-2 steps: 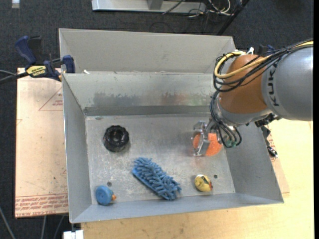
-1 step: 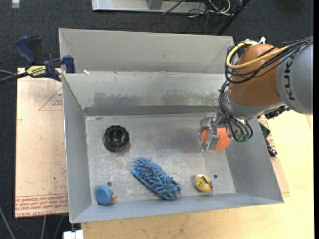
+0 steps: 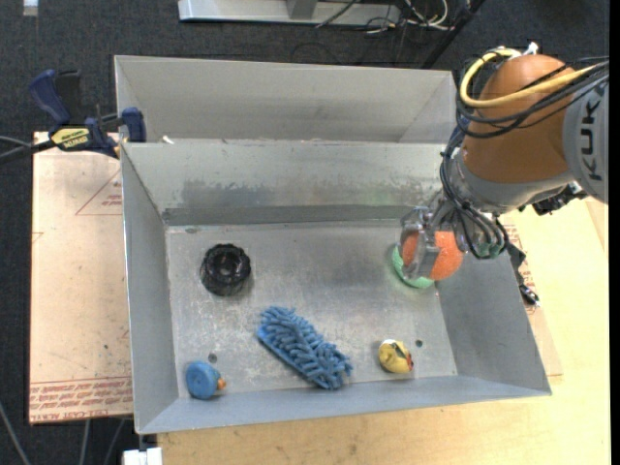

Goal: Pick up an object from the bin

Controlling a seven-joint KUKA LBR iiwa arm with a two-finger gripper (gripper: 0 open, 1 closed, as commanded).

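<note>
My gripper (image 3: 429, 243) is low at the right side of the bin, close to the right wall. An orange round thing with a green rim (image 3: 433, 259) sits between its fingers; one grey finger (image 3: 413, 237) presses its left side, and the other is behind dark cables. The fingers look closed on it. I cannot tell whether the thing rests on the floor or is just off it. A small yellow toy (image 3: 394, 356) lies on the floor below the gripper, near the front wall.
A blue bristly brush-like thing (image 3: 302, 347) lies at the front middle. A black round ribbed cap (image 3: 226, 268) sits at the left. A small blue thing with an orange tip (image 3: 202, 380) lies in the front left corner. The arm's orange cover hangs over the bin's right rim.
</note>
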